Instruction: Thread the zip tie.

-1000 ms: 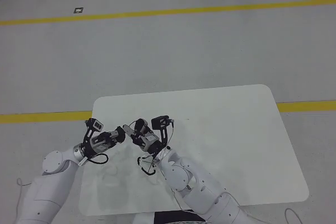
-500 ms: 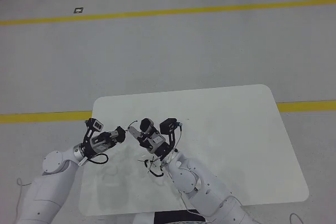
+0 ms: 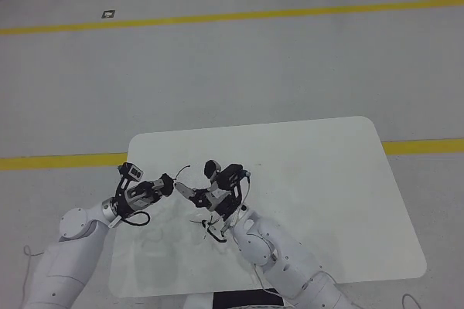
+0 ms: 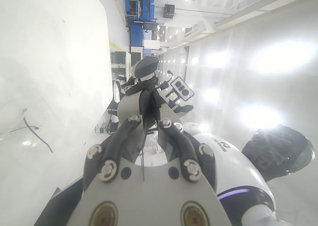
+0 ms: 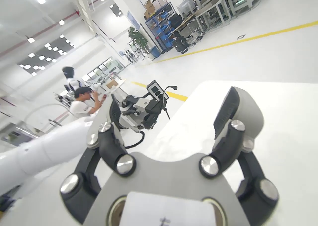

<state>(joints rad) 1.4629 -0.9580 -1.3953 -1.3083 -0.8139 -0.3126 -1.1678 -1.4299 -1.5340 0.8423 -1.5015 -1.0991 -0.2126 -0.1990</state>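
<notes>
Even, bright overhead light falls on the white bench (image 3: 317, 178) in the top view, leaving only faint, soft shadows under the arms. In the left wrist view the ceiling lamps (image 4: 270, 60) flare into wide white patches and the bench washes out almost to white. The zip tie (image 4: 143, 162) in the left pincer (image 4: 149, 103) shows as a thin dark line. The right wrist view is bright under ceiling panels (image 5: 49, 46), and a soft shadow lies on the bench beneath the right pincer (image 5: 171, 113).

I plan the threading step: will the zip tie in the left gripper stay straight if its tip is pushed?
Probably not: the zip tie is thin and curves beyond the left gripper. It looks light, so the shut grip likely holds.
</notes>
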